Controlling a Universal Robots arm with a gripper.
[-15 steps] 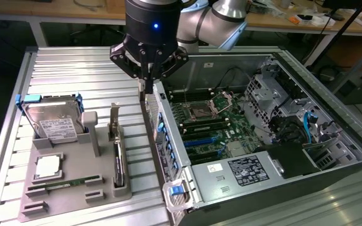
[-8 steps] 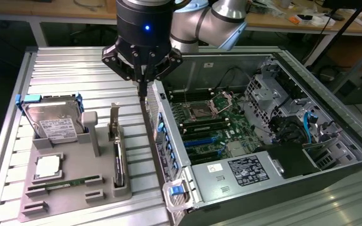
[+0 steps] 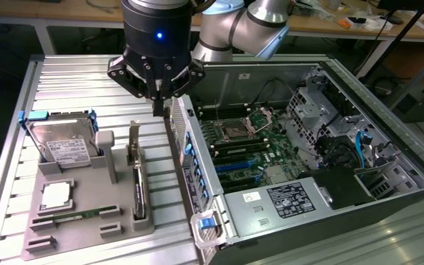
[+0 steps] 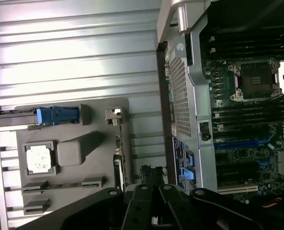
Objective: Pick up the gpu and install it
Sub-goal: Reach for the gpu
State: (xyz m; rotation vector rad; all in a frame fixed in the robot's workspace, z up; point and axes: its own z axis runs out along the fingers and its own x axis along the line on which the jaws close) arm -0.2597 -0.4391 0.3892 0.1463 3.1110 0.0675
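Observation:
The gpu (image 3: pixel 137 185) stands on its edge in a slot of the grey holder (image 3: pixel 86 234), its silver bracket (image 3: pixel 134 142) rising at the far end. In the wrist view the gpu (image 4: pixel 117 155) is a thin edge-on strip next to the holder's tall block. My gripper (image 3: pixel 157 109) hangs shut with nothing in it. It is above the table, beyond the gpu's bracket end and close to the outer wall of the open computer case (image 3: pixel 197 165). Its black fingertips (image 4: pixel 150 171) are pressed together between the holder and the case wall.
The holder also carries a silver hard drive (image 3: pixel 62 144) with blue rails, a processor chip (image 3: pixel 56 196) and a green memory stick (image 3: pixel 75 214). Inside the case lies the motherboard (image 3: pixel 242 143) with blue slots (image 3: pixel 234 164). A ribbed metal tabletop (image 3: pixel 79 83) surrounds everything.

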